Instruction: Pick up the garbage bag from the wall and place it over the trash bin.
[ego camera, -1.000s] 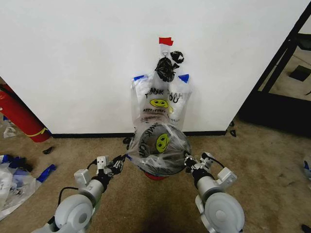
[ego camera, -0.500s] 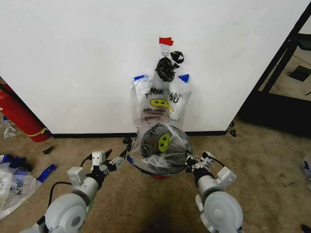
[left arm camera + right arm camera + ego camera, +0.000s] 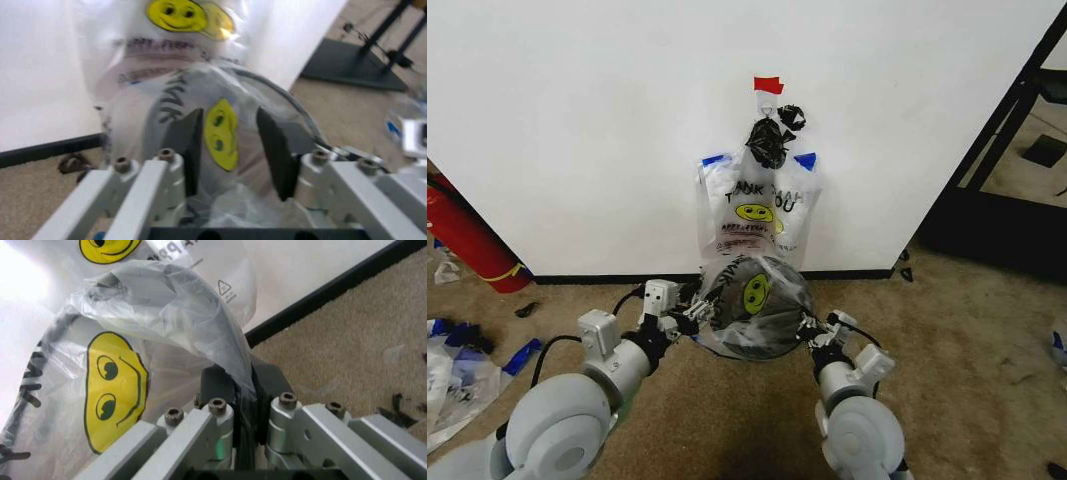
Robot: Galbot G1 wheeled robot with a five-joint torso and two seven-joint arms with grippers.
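The left gripper (image 3: pixel 695 312) is reaching, in the head view, to the left side of the bag (image 3: pixel 757 308), which is already lying stretched over the bin (image 3: pixel 749 340) in front of the wall (image 3: pixel 587 130); a second, similar bag (image 3: pixel 755 212) is hanging on the wall above. The right gripper (image 3: pixel 812 330) is sitting at the right side of the rim. Both arms are stretching forward and low, one on each side of the bin. So the task is looking nearly finished; what is left, I judge, is to settle the film around the rim and let go. In the left wrist view, the left gripper (image 3: pixel 230 150) is standing with its jaws apart, and the bag (image 3: pixel 223 132) with its yellow face is showing between them, not pinched. In the right wrist view, the right gripper (image 3: pixel 241 385) is clamping with closed jaws on the bag (image 3: pixel 113 385) where its film is folding over the dark rim of the bin (image 3: pixel 227 347), beside the black baseboard (image 3: pixel 320 290).
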